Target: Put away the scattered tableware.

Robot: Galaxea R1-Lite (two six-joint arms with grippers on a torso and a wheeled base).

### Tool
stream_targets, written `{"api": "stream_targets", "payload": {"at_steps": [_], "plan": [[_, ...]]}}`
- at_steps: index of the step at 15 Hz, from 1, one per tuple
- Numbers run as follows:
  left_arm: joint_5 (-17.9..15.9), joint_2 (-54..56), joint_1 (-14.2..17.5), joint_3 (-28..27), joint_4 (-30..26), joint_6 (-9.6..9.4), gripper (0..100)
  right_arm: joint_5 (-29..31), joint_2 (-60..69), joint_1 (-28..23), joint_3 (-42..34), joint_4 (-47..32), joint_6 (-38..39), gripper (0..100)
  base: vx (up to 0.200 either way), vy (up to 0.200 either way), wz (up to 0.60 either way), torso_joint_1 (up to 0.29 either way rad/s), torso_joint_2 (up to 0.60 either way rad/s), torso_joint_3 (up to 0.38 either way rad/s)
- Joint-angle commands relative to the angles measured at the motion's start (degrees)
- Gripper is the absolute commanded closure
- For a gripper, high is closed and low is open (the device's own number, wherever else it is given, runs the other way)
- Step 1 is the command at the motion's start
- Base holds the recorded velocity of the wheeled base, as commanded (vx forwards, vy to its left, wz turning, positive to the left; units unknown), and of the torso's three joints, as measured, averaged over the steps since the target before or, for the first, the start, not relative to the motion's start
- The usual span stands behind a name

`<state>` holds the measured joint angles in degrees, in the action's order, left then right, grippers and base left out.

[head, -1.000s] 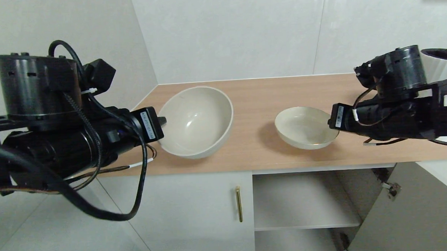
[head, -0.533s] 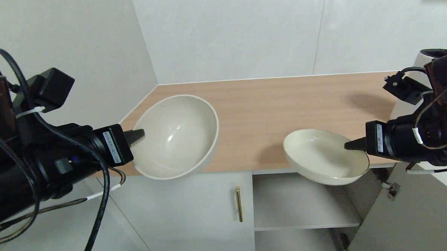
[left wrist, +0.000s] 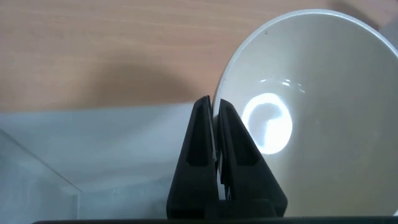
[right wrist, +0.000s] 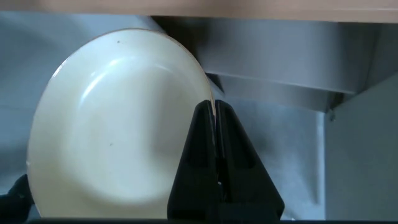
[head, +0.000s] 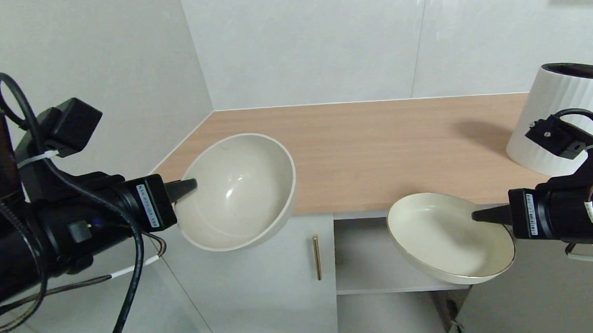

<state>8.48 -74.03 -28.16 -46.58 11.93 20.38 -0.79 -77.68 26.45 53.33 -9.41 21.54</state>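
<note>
A large deep cream bowl (head: 240, 189) hangs in the air over the counter's front left corner, pinched at its rim by my left gripper (head: 185, 187); the same bowl (left wrist: 317, 112) and gripper (left wrist: 214, 118) show in the left wrist view, fingers shut on the rim. A smaller shallow cream bowl (head: 447, 237) with a thin gold rim is held tilted in front of the open cabinet, at about counter height, by my right gripper (head: 481, 215). In the right wrist view that bowl (right wrist: 118, 124) sits to one side of the shut gripper (right wrist: 214, 121).
The wooden counter (head: 376, 148) runs along a white tiled wall. A white ribbed container (head: 554, 115) stands at its right end. Below, the cabinet's right bay is open with a shelf (head: 376, 263); the left door with a gold handle (head: 317, 257) is closed.
The right gripper has carried the shallow bowl off the counter, toward me and out in front of the open cabinet. The left gripper drew the deep bowl back toward me.
</note>
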Motion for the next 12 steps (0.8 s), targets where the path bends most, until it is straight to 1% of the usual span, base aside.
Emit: {"api": "stream_targets", "payload": {"at_steps": [1, 5, 8, 12], "plan": [[0.04, -0.41, -0.05, 0.09, 0.02, 0.01, 100, 0.00, -0.28, -0.35, -1.13, 1.15, -0.01, 100, 0.000, 0.000, 0.00, 0.000, 0.00, 0.000], [-0.05, -1.29, -0.32, 0.26, 0.02, -0.08, 100, 0.09, -0.90, -0.79, -4.12, 6.86, -0.89, 100, 0.000, 0.000, 0.00, 0.000, 0.00, 0.000], [-0.05, -1.73, -0.32, 0.26, 0.02, -0.08, 100, 0.09, -1.42, -0.88, -5.08, 9.06, -1.41, 100, 0.000, 0.000, 0.00, 0.000, 0.00, 0.000], [0.04, -1.99, -0.32, 0.26, 0.02, -0.08, 100, 0.18, -1.51, -0.88, -5.35, 9.41, -1.41, 100, 0.000, 0.000, 0.00, -0.134, 0.36, 0.216]]}}
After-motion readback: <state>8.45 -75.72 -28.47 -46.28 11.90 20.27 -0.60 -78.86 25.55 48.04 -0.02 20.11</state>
